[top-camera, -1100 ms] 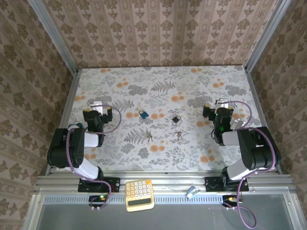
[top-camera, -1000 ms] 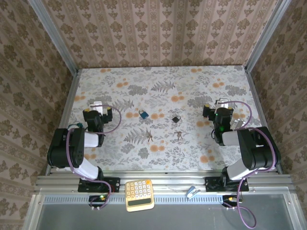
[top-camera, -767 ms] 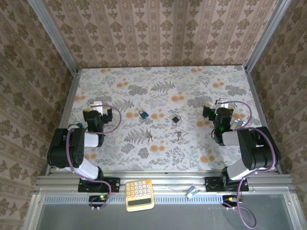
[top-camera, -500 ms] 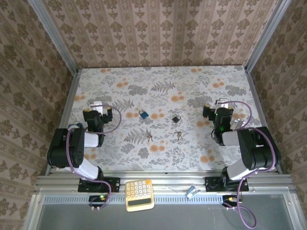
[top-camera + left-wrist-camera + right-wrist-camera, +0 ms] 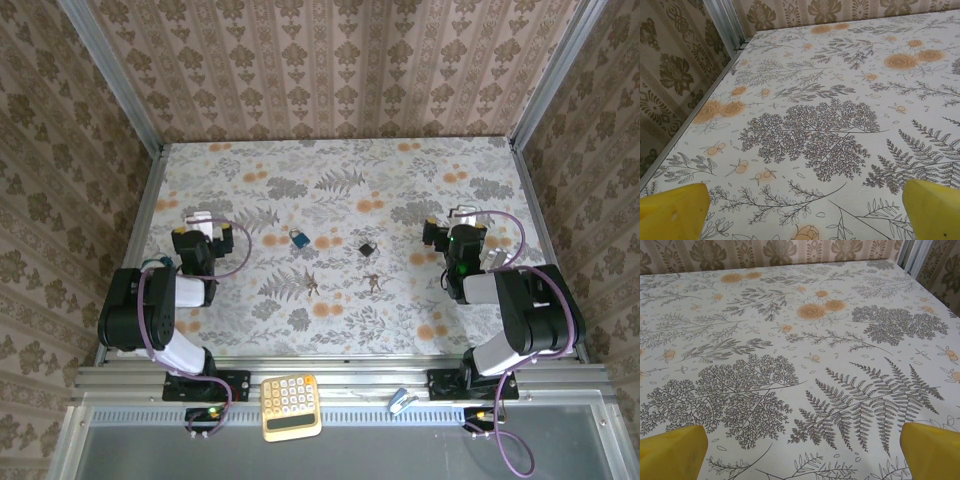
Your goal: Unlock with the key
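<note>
On the surface (image 5: 330, 190), near centre, key (image 5: 367, 247) lies near padlock (image 5: 299, 238) on its front side, not touching; left hand (image 5: 200, 220) sits well off to the left, right hand (image 5: 462, 216) well off to the right; both hands wide open, gripping nothing.

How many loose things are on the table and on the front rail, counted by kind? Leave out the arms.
blue padlock: 1
black padlock: 1
key, brass: 2
calculator, yellow: 1
small pale object on the front rail, kind unclear: 1
Total: 6 in plain view
</note>
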Motion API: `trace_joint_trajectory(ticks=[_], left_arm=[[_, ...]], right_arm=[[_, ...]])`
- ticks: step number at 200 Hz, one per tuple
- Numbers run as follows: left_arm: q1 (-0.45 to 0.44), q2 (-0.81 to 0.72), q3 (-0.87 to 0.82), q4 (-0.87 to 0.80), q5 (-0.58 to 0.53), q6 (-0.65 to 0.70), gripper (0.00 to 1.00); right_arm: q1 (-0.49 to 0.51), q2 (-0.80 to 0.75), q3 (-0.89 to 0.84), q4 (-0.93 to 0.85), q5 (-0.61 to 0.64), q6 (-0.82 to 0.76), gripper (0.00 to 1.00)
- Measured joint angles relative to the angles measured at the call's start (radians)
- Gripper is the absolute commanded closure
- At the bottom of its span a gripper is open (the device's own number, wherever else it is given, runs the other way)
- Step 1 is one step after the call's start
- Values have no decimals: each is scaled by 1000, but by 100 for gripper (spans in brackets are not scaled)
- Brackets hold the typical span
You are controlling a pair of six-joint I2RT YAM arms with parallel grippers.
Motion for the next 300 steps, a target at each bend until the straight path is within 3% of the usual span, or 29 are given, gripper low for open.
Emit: trace_joint_trajectory(ticks=[66, 102, 142, 158, 187, 223, 251, 300], left_arm=[[-34, -225, 129, -337, -97, -31, 0], [-17, -304, 301, -616, -47, -219, 0], [87, -359, 321, -757, 184, -489, 4], [74, -345, 361, -869, 237, -532, 10], [19, -337, 427, -1028, 294, -579, 20], [-75, -335, 437, -1170, 335, -637, 30], [-152, -340, 389, -1221, 353, -679, 31], [-193, -453, 192, -1252, 426, -779, 34]], right_arm=[[21, -254, 171, -328, -4, 3, 0], [11, -318, 334, -596, 4, 228, 0], [-34, -318, 372, -782, -109, 409, 23], [-29, -317, 378, -843, -187, 452, 36], [1, -300, 420, -943, -309, 482, 47], [124, -220, 489, -1041, -404, 499, 43], [266, -131, 527, -1067, -471, 502, 59], [483, 57, 644, -1122, -494, 470, 62]])
